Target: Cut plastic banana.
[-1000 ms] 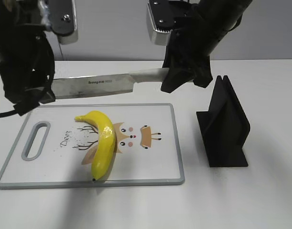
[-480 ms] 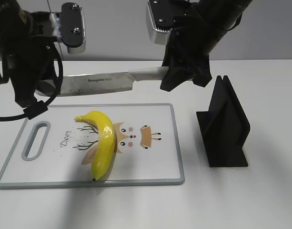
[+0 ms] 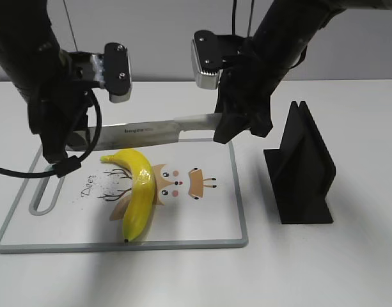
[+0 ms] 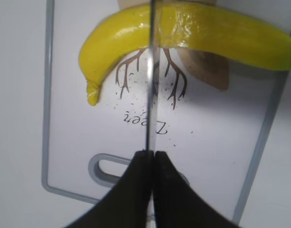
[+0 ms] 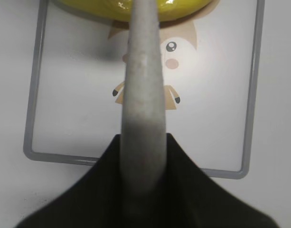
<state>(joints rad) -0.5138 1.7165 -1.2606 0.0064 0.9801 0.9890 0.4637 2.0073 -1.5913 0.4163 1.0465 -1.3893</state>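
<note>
The yellow plastic banana (image 3: 137,189) lies whole on the white cutting board (image 3: 202,217); it also shows in the left wrist view (image 4: 192,35) and the right wrist view (image 5: 107,9). A steel knife (image 3: 144,131) hangs level just above the banana's stem end. My right gripper (image 3: 224,125) is shut on the knife's pale handle (image 5: 141,109). My left gripper (image 3: 71,137) is shut on the blade's tip end, and the blade (image 4: 150,90) shows edge-on over the banana in the left wrist view.
A black knife stand (image 3: 301,173) stands on the table right of the board. The board's handle slot (image 3: 45,192) is at its left end. The white table (image 3: 311,268) extends around the board.
Both arms have come down and toward the front with the knife. The blade has moved from behind the board to just above the banana's stem end.
</note>
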